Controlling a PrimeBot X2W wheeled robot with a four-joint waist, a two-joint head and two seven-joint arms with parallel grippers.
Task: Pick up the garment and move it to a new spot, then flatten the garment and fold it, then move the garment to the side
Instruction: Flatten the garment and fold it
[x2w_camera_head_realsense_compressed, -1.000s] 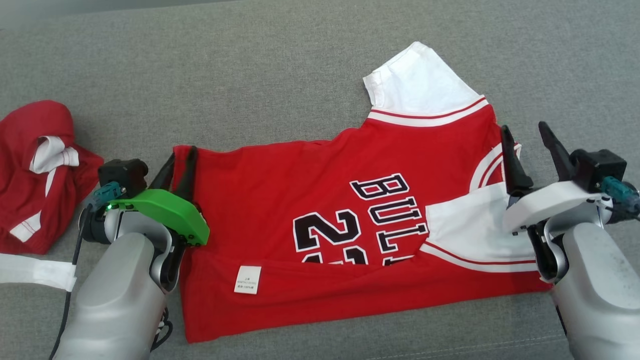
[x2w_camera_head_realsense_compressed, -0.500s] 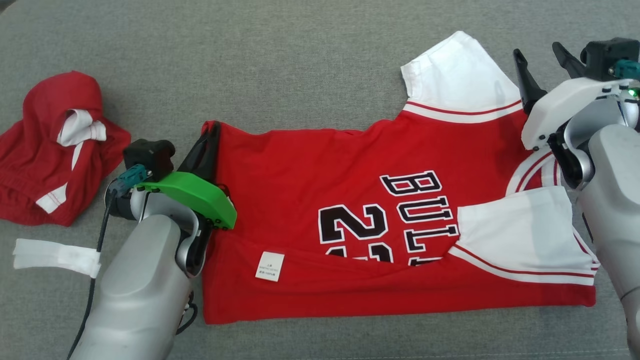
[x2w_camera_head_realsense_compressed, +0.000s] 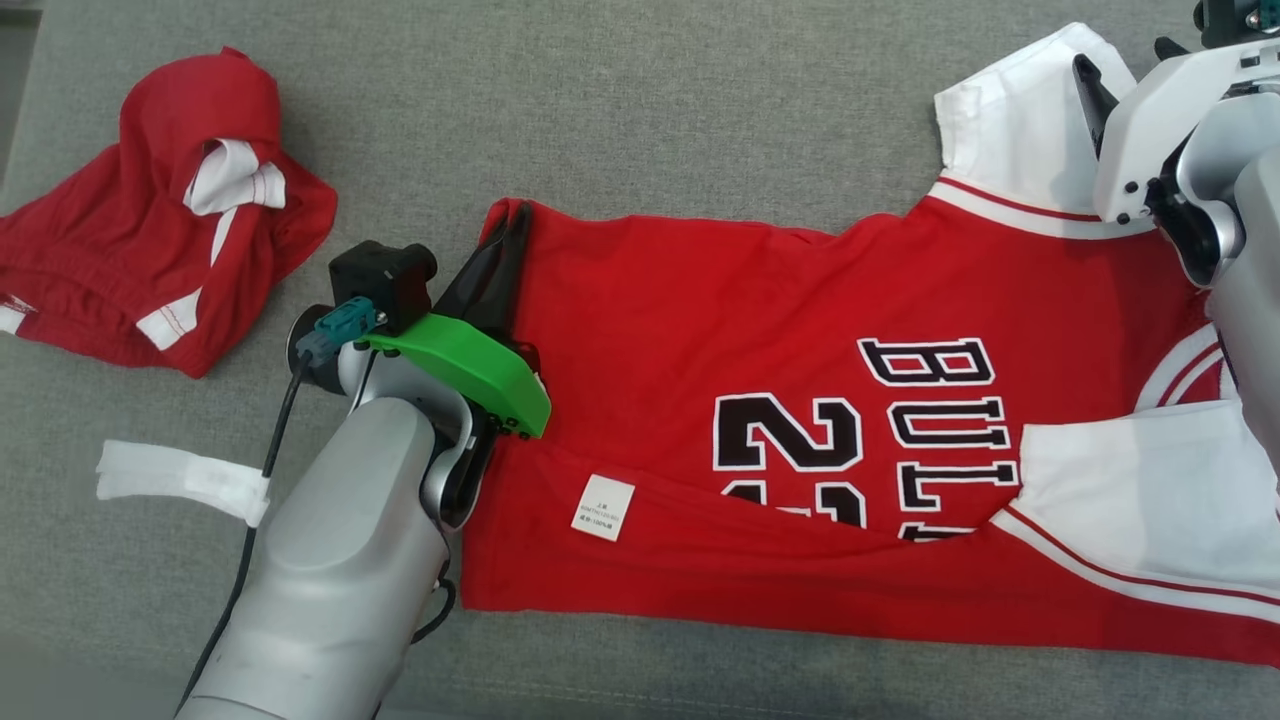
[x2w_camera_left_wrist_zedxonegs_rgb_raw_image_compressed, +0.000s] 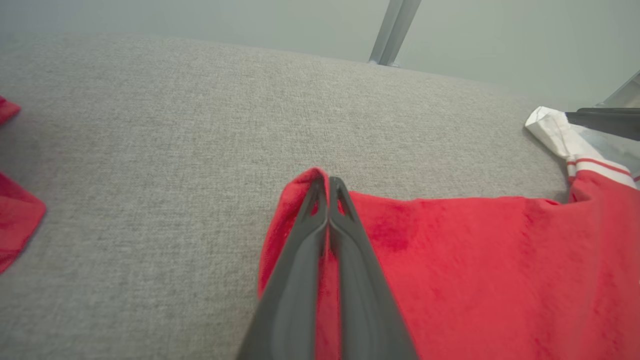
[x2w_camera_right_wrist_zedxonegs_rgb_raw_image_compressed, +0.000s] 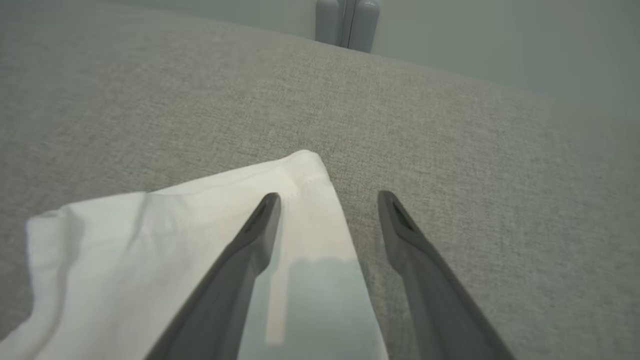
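head: high, looking down | wrists: low, close, facing away | shared: garment (x2w_camera_head_realsense_compressed: 700, 330)

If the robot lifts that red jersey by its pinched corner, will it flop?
Probably flops: the jersey lies in soft folds, so it should drape from the left gripper. It looks thin, likely light. The grey woven surface may drag it slightly.

The garment (x2w_camera_head_realsense_compressed: 700, 330) is presenting as smooth matt cloth, the grey surface (x2w_camera_head_realsense_compressed: 600, 110) is showing a coarse woven textile, and the left gripper (x2w_camera_head_realsense_compressed: 512, 212) is showing matt dark plastic fingers (x2w_camera_left_wrist_zedxonegs_rgb_raw_image_compressed: 295, 280) ahead of a smooth green plastic cover (x2w_camera_head_realsense_compressed: 470, 365).
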